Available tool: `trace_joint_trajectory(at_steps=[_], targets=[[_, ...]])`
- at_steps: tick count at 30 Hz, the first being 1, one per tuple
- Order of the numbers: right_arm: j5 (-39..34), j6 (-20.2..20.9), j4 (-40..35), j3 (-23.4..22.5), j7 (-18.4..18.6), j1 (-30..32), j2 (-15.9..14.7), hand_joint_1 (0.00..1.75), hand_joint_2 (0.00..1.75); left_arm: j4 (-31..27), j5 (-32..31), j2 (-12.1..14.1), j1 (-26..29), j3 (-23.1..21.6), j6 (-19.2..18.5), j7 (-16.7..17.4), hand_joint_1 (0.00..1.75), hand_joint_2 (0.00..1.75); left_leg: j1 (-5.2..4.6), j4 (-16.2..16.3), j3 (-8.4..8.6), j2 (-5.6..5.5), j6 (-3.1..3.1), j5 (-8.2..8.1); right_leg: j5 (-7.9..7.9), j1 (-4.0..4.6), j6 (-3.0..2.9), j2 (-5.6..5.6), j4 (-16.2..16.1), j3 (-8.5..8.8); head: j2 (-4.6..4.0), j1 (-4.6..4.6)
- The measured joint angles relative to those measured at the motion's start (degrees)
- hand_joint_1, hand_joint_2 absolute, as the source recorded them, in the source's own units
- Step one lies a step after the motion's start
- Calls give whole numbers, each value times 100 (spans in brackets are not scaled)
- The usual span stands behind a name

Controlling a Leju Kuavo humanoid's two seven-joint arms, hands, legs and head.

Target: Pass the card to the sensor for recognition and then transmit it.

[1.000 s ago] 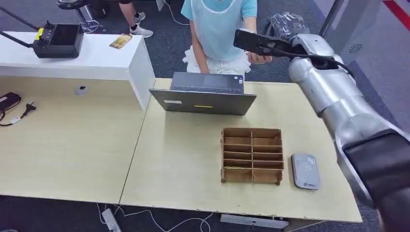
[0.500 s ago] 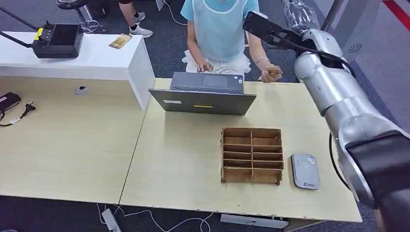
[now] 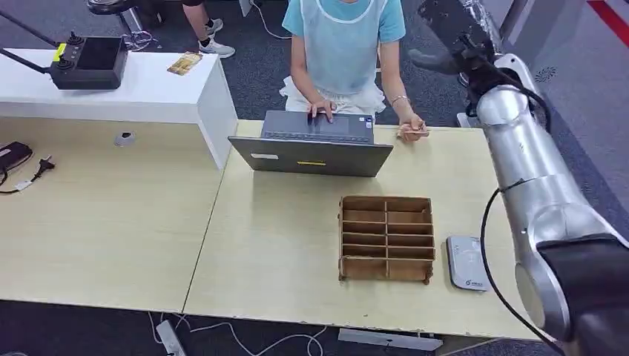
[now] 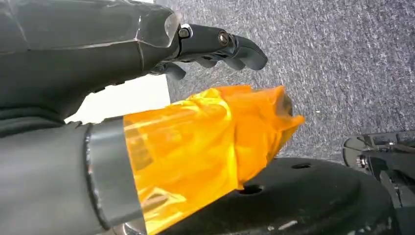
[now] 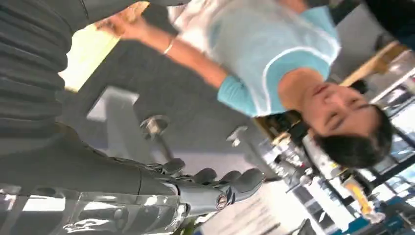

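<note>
My right hand (image 3: 445,30) is raised beyond the far edge of the surface (image 3: 282,245), fingers loose and holding nothing. The card (image 3: 413,132) sits in the person's hand (image 3: 410,127), resting at the far edge beside the laptop (image 3: 315,144), so the handover looks done. The risk from here: my lifted arm could swing into the person close by, or sweep the organiser (image 3: 387,239) or sensor (image 3: 467,263) near the right edge on its way down. My left hand (image 4: 215,46) hangs over carpet, fingers open and holding nothing; the right wrist view catches the person's outstretched arm from the side.
</note>
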Motion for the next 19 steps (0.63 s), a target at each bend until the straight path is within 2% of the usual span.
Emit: trace_joint_trajectory(at_steps=[8, 19], targets=[[-1252, 472, -1178, -463, -304, 859, -278, 0, 175, 0, 160, -20, 4, 48, 50, 0, 0, 0, 0, 0, -1, -1, 1, -1, 0, 0, 0, -1, -2, 1, 0, -2], [-2719, 492, -2984, -1075, -573, 2530, -592, 0, 175, 0, 267, -57, 18, 160, 122, 2, 0, 0, 0, -1, -2, -2, 6, -5, -3, 0, 2, -4, -4, 0, 0, 0]])
